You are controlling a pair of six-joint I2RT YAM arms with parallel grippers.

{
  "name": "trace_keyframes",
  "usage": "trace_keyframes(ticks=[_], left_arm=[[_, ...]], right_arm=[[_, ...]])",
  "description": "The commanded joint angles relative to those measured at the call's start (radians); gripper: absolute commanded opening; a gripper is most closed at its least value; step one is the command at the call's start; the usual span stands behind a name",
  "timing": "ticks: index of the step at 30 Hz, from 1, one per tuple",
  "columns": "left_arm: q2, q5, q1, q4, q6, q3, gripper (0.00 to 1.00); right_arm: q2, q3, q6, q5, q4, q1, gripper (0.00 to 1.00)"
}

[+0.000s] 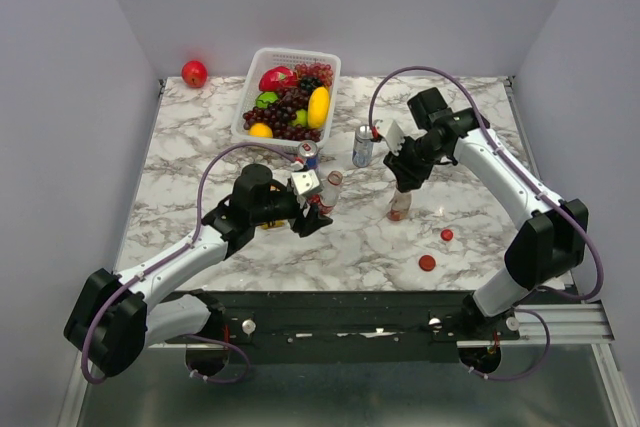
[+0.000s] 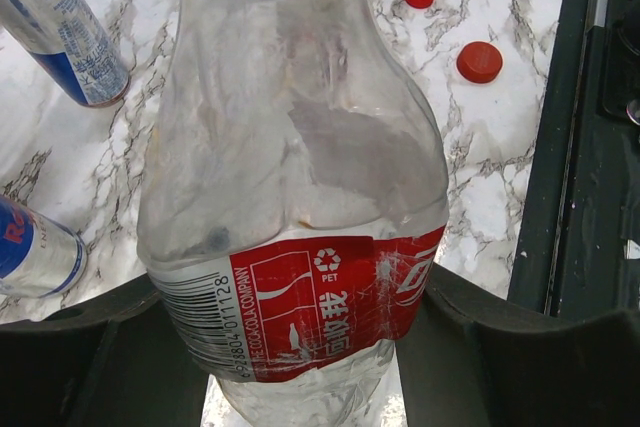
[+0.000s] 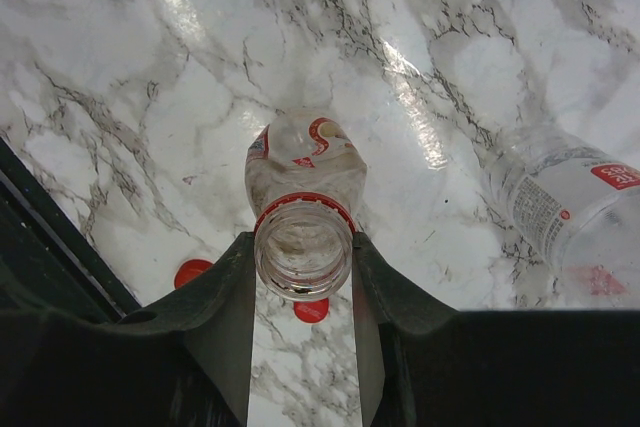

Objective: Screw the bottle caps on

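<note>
Both grippers closed on small clear bottles, two red caps loose on the marble.

The left gripper has its dark fingers pressed to either side of the red-label bottle, gripping its lower body across the label. The top view shows this bottle held at a tilt near the table's middle. The right gripper pinches the open bottle at the neck, just below its red ring. The mouth is uncapped and the bottle stands upright on the marble table, right of centre. The far red cap and the near red cap lie apart from each other, to the right of that bottle and nearer the arm bases. Two soda cans stand behind the bottles, and a white fruit basket sits further back.
</note>
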Motion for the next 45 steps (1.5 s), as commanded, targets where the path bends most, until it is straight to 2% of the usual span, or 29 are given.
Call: trace_keyframes(ticks=[1, 11, 16, 29, 45], left_arm=[[-0.009, -0.01, 0.005, 0.034, -0.015, -0.018, 0.0], [-0.005, -0.016, 0.007, 0.035, -0.017, -0.021, 0.0], [-0.009, -0.017, 0.007, 0.035, -0.018, -0.025, 0.0], [-0.005, -0.016, 0.007, 0.038, -0.012, -0.025, 0.0], [-0.008, -0.013, 0.007, 0.031, -0.011, -0.028, 0.0]], right_arm=[[-0.002, -0.021, -0.02, 0.009, 0.009, 0.011, 0.41], [-0.012, -0.061, -0.046, 0.018, 0.016, 0.016, 0.47], [-0.015, -0.055, -0.051, 0.019, 0.005, 0.018, 0.55], [-0.02, -0.024, -0.04, 0.011, -0.012, 0.019, 0.56], [-0.032, 0.002, -0.004, 0.051, 0.025, 0.027, 0.64]])
